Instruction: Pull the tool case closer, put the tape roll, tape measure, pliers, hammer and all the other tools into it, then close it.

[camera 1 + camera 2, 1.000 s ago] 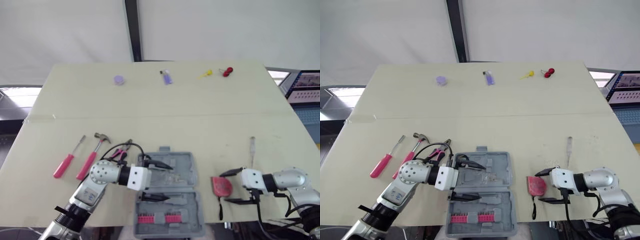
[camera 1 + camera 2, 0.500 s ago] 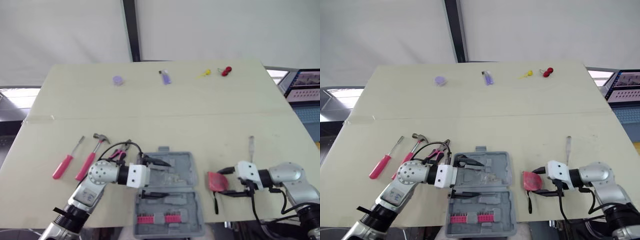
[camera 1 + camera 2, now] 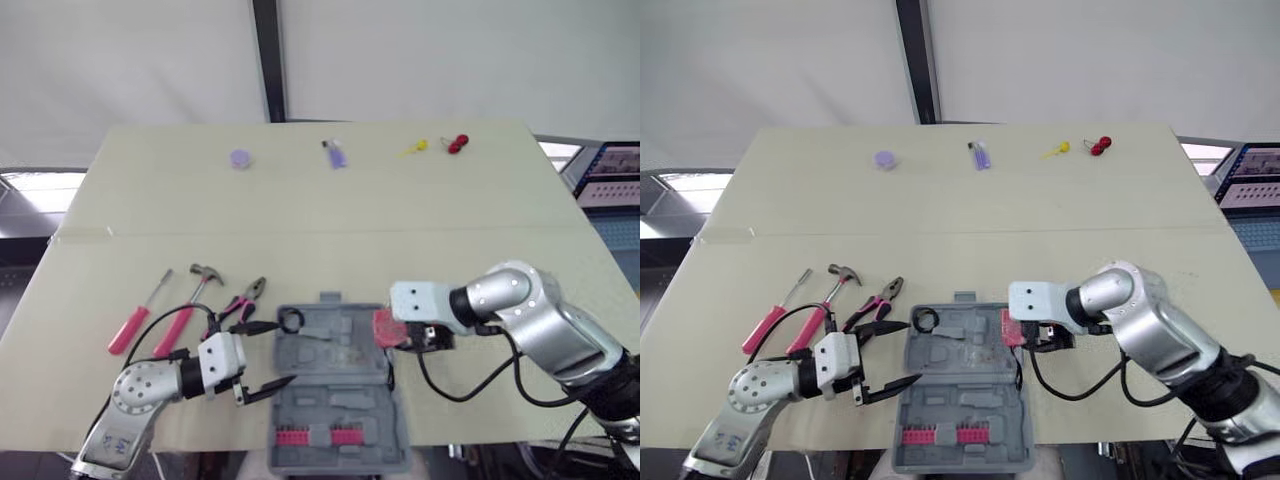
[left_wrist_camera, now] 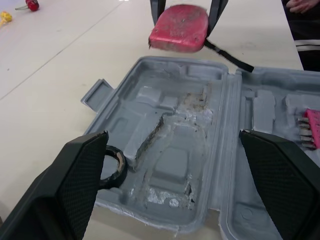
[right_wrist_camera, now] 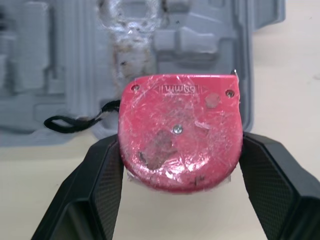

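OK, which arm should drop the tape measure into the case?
Right: the right gripper holds the tape measure at the tool case edge; the left gripper is open, empty.

My left arm (image 3: 130, 400) lies along the lower left of the frame, forearm low, its white wrist block (image 3: 221, 360) pointing toward the centre. My left gripper (image 3: 285, 351) is spread wide, one black finger above and the other below. My right arm (image 3: 530, 318) bends in from the lower right, elbow raised, forearm pointing left to mid-frame. My right gripper (image 3: 398, 333) is clamped on the tape measure (image 5: 180, 132), one finger (image 5: 100, 180) pressed to each side.
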### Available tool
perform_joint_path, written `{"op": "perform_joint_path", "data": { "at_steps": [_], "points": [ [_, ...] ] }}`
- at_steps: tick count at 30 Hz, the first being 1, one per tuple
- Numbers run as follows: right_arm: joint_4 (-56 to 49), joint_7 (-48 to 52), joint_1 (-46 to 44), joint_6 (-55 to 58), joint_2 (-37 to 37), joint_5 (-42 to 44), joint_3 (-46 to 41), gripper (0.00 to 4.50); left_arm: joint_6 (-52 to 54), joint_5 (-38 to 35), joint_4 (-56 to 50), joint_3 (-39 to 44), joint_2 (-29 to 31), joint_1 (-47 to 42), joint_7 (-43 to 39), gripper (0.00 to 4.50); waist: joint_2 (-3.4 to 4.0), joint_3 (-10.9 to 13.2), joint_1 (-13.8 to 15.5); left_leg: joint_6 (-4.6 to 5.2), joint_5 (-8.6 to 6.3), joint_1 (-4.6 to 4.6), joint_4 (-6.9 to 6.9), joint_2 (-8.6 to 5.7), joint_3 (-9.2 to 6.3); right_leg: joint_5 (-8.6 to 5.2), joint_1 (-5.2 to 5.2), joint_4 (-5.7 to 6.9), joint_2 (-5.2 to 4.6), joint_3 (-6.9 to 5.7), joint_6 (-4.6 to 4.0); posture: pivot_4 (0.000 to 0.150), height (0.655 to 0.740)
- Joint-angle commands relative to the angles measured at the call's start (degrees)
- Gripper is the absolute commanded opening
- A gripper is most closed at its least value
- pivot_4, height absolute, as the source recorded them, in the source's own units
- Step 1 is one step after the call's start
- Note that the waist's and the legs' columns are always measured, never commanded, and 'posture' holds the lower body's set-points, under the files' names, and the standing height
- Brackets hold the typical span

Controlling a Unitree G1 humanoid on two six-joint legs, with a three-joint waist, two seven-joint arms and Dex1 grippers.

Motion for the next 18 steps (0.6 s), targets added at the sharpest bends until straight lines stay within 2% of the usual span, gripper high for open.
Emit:
{"op": "perform_joint_path", "data": {
  "at_steps": [1,11,18],
  "points": [
    [-1.67,-1.76,-2.92,2.43,0.98,-5.25,4.45,2.93,-1.06,-0.23,-1.40,0.77,-0.55,0.18,1.30,4.50,0.00,0.00,-0.08,0.00,0.00,0.00,-0.07,0.00,0.00,0.00,-0.02,0.00,0.01,-0.01,0.00,0.150,0.7400],
    [0.39,-2.36,-6.09,1.38,2.25,-11.69,9.70,2.93,-1.50,0.84,-0.75,-0.89,-2.04,-1.17,2.22,4.50,-0.01,0.00,-0.35,-0.01,0.00,0.01,-0.11,0.00,0.02,0.00,-0.03,-0.03,0.00,-0.02,0.00,0.150,0.7400],
    [2.89,-2.62,-6.42,0.14,5.68,-14.41,11.40,2.93,-1.74,0.65,-0.44,-0.98,-1.93,-1.95,1.80,4.50,-0.01,0.00,-1.34,-0.01,0.00,0.02,-0.16,0.00,0.02,0.00,-0.03,-0.03,0.01,-0.03,0.00,0.150,0.7400]
  ]
}}
